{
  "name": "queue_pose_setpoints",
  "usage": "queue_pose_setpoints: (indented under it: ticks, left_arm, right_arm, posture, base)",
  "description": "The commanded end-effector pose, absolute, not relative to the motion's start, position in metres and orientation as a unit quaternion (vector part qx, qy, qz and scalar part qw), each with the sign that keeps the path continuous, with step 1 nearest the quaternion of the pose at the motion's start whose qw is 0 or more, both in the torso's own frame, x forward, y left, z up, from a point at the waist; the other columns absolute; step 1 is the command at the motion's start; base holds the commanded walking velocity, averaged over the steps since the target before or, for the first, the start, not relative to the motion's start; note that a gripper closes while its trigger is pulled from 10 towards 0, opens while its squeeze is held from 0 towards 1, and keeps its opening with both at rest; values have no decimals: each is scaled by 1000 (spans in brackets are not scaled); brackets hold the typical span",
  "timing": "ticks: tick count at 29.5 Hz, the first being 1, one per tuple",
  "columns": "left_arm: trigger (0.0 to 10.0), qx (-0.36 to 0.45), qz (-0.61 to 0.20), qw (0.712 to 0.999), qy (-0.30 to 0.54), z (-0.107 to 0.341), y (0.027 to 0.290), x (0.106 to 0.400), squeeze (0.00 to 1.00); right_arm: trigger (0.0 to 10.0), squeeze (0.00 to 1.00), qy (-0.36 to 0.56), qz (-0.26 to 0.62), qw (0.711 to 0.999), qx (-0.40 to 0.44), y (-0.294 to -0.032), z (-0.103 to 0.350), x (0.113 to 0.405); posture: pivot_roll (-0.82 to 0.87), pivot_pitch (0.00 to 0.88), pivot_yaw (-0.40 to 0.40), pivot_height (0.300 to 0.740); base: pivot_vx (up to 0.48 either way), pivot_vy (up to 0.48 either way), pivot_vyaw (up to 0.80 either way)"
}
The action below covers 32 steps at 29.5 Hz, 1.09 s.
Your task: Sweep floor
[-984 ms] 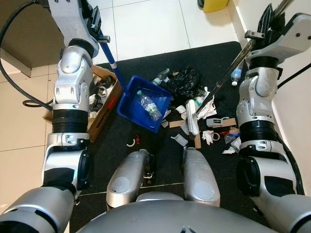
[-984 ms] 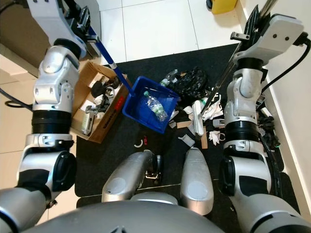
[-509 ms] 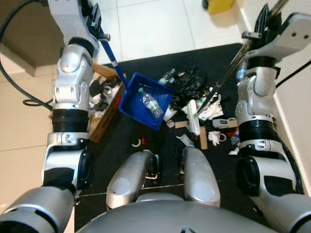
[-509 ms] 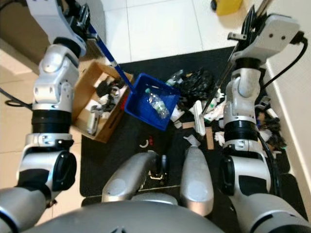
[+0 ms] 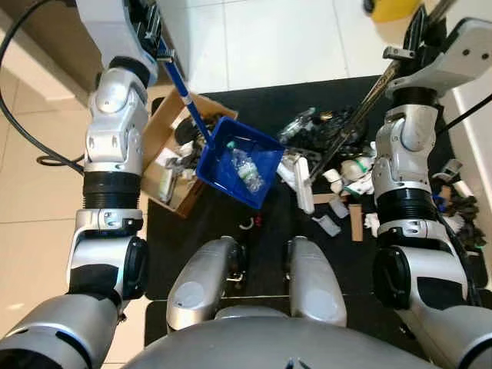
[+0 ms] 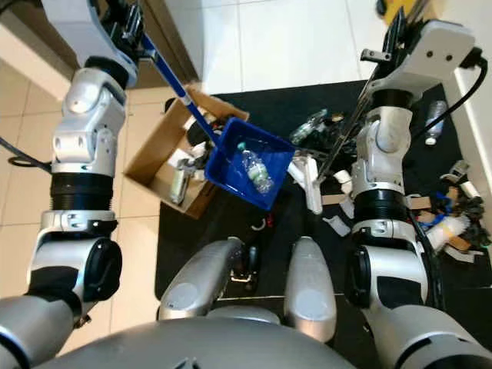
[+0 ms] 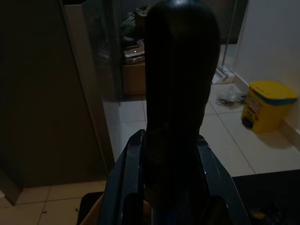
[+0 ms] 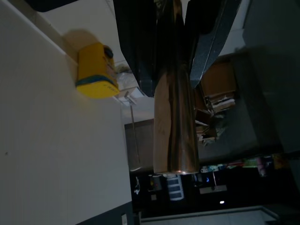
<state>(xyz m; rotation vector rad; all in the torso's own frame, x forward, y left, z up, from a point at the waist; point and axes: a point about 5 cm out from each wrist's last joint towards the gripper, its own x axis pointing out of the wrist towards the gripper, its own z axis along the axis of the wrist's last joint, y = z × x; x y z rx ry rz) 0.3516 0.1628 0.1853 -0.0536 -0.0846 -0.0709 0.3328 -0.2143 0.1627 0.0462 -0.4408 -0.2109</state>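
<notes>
- The left pincer (image 6: 131,31) grips the blue dustpan (image 6: 250,163) by its handle.
- The right pincer (image 5: 421,34) grips the broom (image 5: 338,146) pole.
- Trash (image 6: 453,223) lies on the black mat (image 6: 192,231).

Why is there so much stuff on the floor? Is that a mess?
Yes. Paper scraps, wrappers and cardboard bits lie scattered over the black mat. One clear plastic bottle already lies in the blue plastic dustpan.
</notes>
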Motion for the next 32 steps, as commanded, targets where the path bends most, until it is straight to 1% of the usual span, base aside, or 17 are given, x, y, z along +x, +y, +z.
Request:
queue_pose_setpoints:
  ticks: [1, 9, 18, 22, 23, 26, 27, 29, 32]
  left_arm:
    - [10000, -10, -28, 997, -65, 193, 166, 351, 0]
    - [10000, -11, -38, 997, -65, 194, 163, 351, 0]
    - [10000, -31, -63, 997, -46, 191, 152, 352, 0]
    - [10000, -62, -104, 991, -63, 206, 126, 356, 0]
    - [10000, -62, -104, 991, -63, 206, 126, 356, 0]
    - [10000, -83, -132, 985, -77, 220, 107, 361, 0]
    - [10000, -83, -132, 985, -77, 220, 107, 361, 0]
    - [10000, -91, -145, 982, -86, 229, 98, 364, 0]
    - [10000, -92, -143, 981, -91, 234, 97, 367, 0]
  right_arm:
    - [10000, 0, -229, -106, 968, 15, -217, 166, 332]
    - [10000, 0, -228, -107, 968, 15, -217, 165, 331]
    - [10000, 0, -227, -108, 968, 16, -217, 165, 331]
    - [10000, 0, -226, -108, 968, 16, -216, 164, 332]
    - [10000, 0, -226, -108, 968, 16, -216, 164, 332]
    - [10000, 0, -225, -108, 968, 17, -215, 164, 333]
    - [10000, 0, -225, -108, 968, 17, -215, 164, 333]
    - [10000, 0, -225, -109, 968, 18, -215, 164, 333]
    - [10000, 0, -225, -109, 968, 18, -215, 164, 333]
  posture:
    - [82, 66, 122, 740]
    - [82, 67, 122, 740]
    - [78, 70, 123, 740]
    - [82, 69, 123, 740]
    - [82, 69, 123, 740]
    - [76, 67, 127, 740]
    - [76, 67, 127, 740]
    - [73, 67, 128, 740]
    - [68, 66, 129, 740]
  base:
    - [0, 0, 0]
    - [0, 0, 0]
    - [0, 0, 0]
    - [0, 0, 0]
    - [0, 0, 0]
    - [0, 0, 0]
    - [0, 0, 0]
    - [0, 0, 0]
    - [0, 0, 0]
